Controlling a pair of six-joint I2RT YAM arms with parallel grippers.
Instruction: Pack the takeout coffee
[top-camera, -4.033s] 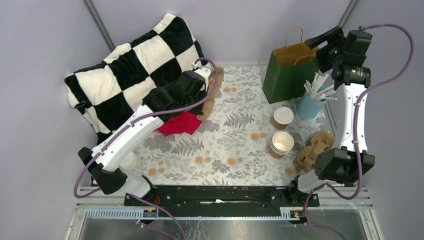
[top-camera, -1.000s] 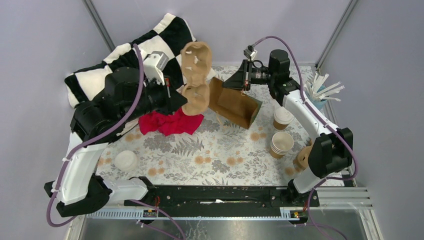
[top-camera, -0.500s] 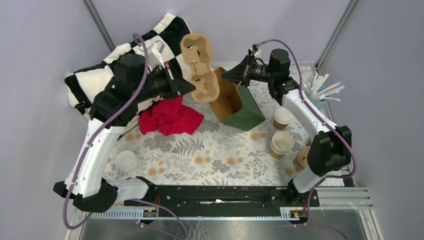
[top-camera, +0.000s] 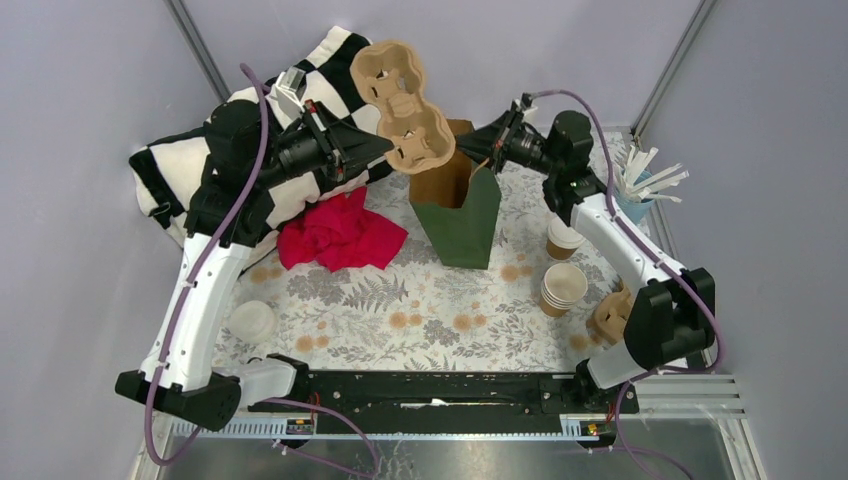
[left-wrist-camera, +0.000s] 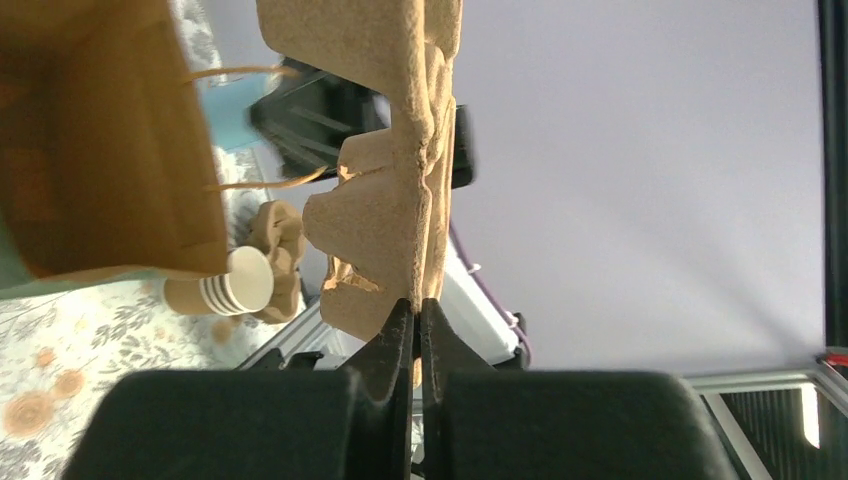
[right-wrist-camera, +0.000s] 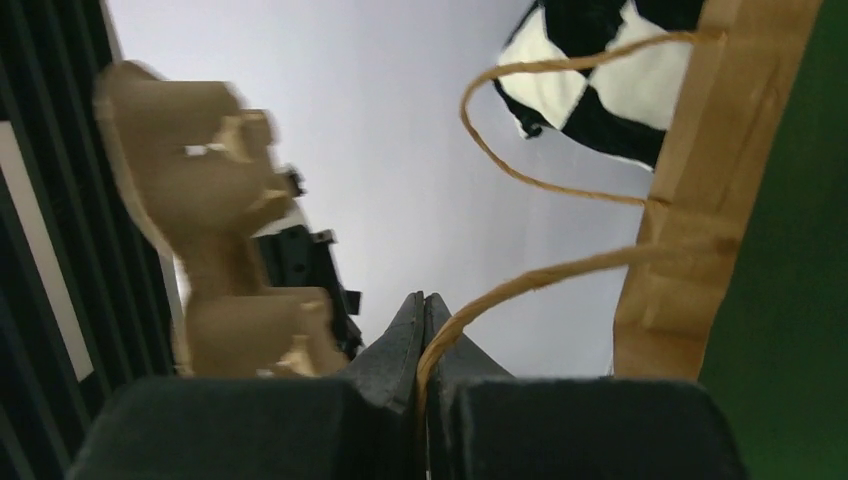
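The takeout coffee (top-camera: 560, 241), a brown cup with a white lid, stands on the mat at the right, partly behind my right arm. My left gripper (top-camera: 386, 150) (left-wrist-camera: 417, 305) is shut on the edge of a molded cardboard cup carrier (top-camera: 400, 100) (left-wrist-camera: 390, 190), holding it in the air just above and left of the green paper bag (top-camera: 462, 215). My right gripper (top-camera: 463, 150) (right-wrist-camera: 424, 300) is shut on the bag's twine handle (right-wrist-camera: 560, 272), and the bag stands upright with its mouth open.
A stack of lidless cups (top-camera: 563, 288) and a second carrier (top-camera: 610, 317) sit at the right front. A blue cup of stirrers (top-camera: 640, 178) is at the far right. A red cloth (top-camera: 340, 232), a checkered cushion (top-camera: 190, 175) and a white lid (top-camera: 251, 322) lie on the left.
The right gripper has pulled the bag from lying tilted to standing upright. The left arm has lifted the carrier higher, up to the bag's mouth.
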